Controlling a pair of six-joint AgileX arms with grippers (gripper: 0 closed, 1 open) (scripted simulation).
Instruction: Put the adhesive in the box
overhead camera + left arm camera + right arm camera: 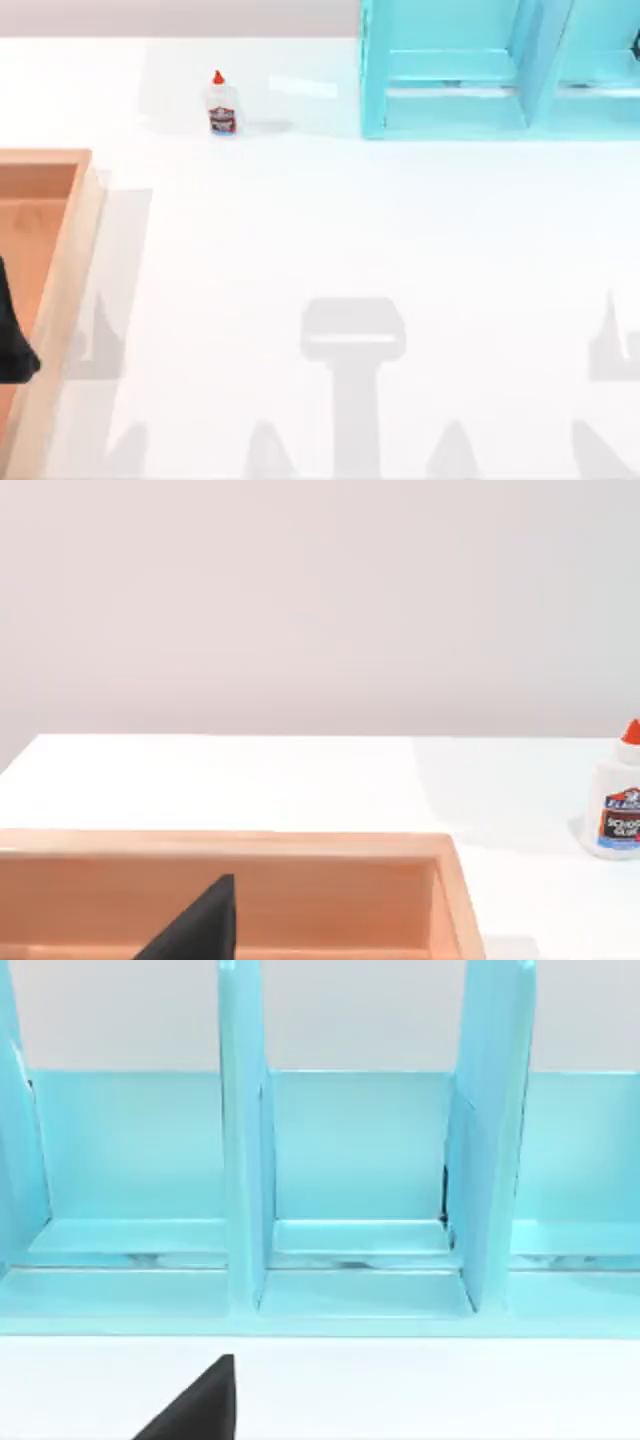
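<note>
The adhesive (222, 104) stands upright on the white table (380, 230) near its far edge, left of the turquoise shelf (480, 80) and well apart from the box (60, 260) at the left side. My left gripper (14, 340) hangs over the box floor, far from the bottle; I cannot tell whether it's open or closed.

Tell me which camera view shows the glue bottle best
The top view: the adhesive stands upright and whole on the white table, with cap and label visible, well apart from the box. The left wrist view catches it at the frame edge, partly cut off. The right wrist view faces the turquoise shelf.
</note>
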